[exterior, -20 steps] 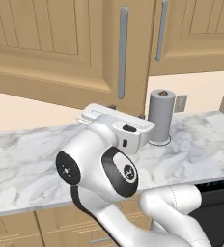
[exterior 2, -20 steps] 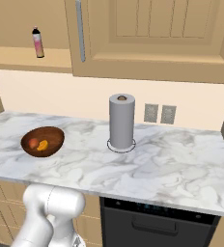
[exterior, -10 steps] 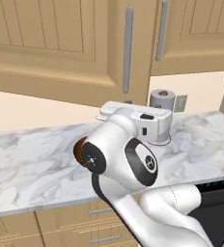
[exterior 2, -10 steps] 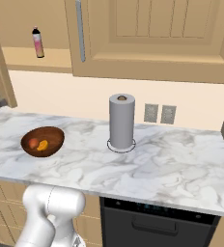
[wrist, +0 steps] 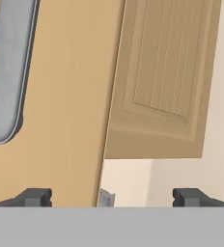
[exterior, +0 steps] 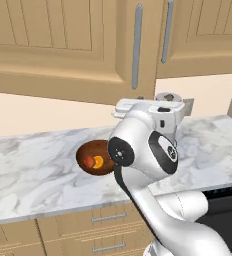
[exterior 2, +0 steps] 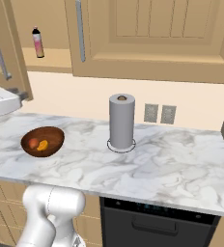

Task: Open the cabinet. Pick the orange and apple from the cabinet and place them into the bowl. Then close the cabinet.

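1. Both fruits, the orange [exterior: 98,161] and the apple [exterior: 89,161], lie in the bowl [exterior 2: 42,142].
2. The cabinet [exterior: 63,45] door stands ajar.
3. The gripper [wrist: 112,197] has its jaws spread wide, empty, just beside the door's edge.
4. Push the panel flat near the handle [wrist: 7,72] until it shuts.

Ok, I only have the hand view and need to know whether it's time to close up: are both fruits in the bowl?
Observer: Yes. In the right base view the apple and the orange lie side by side inside the bowl on the counter.
Operator: Is the cabinet open, then?
Observer: Yes. The cabinet door stands swung out at the left of that view, and a bottle stands on the shelf behind it.
Operator: Anything close to the bowl?
Observer: A paper towel roll stands upright further along the counter, well apart from it.
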